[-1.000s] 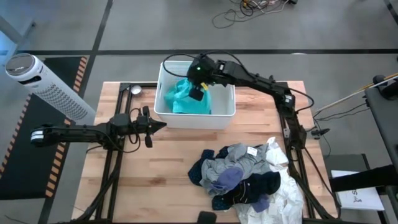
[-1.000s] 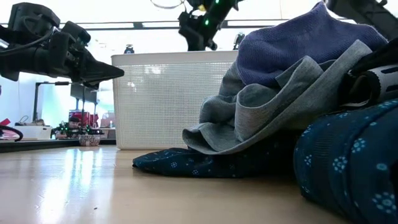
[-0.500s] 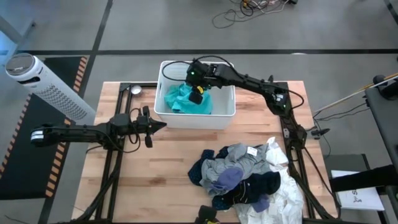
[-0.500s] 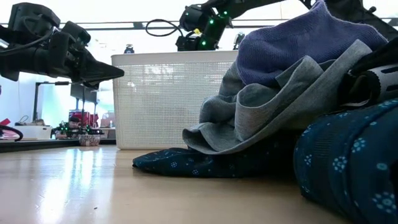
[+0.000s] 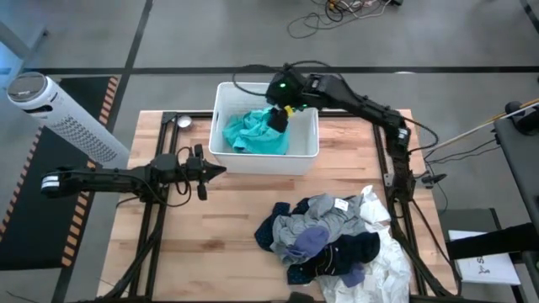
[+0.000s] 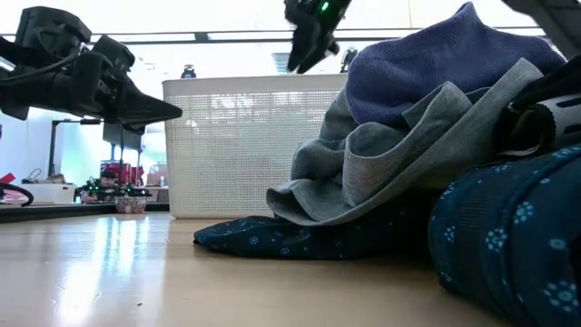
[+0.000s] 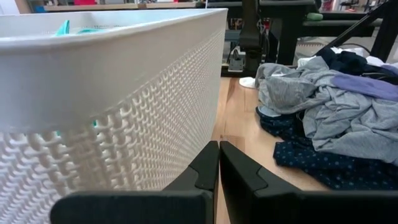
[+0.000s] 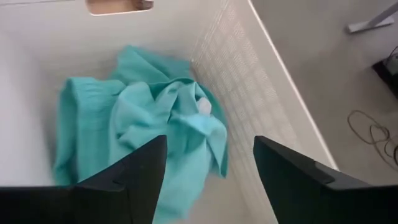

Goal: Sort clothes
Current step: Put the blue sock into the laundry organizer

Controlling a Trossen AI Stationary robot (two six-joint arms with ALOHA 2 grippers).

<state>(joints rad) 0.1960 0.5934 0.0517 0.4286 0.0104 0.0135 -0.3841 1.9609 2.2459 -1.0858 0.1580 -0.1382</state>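
Observation:
A teal garment [image 5: 251,135] [image 8: 143,130] lies crumpled on the floor of the white slatted basket [image 5: 261,160] at the table's far middle. My right gripper [image 5: 278,118] [image 8: 210,180] hangs open above the basket's right half, with its fingers clear of the teal cloth. The other clothes form a pile [image 5: 333,240] [image 6: 427,136] at the near right: grey, purple, dark blue patterned and white pieces resting on the wood. My left gripper [image 5: 221,171] [image 7: 218,163] is shut, level, just outside the basket's near wall [image 7: 112,93].
A small round metal object [image 5: 183,122] sits left of the basket. A white perforated cylinder [image 5: 63,114] stands beyond the table's left edge. Bare wood [image 5: 210,240] lies at the near left. Cables and a stand are off the right edge.
My right gripper dipped into the basket, let go of the teal garment and then rose, shifting a little toward the table's right edge. The garment, bunched up under the fingers before, has dropped and spread on the basket floor.

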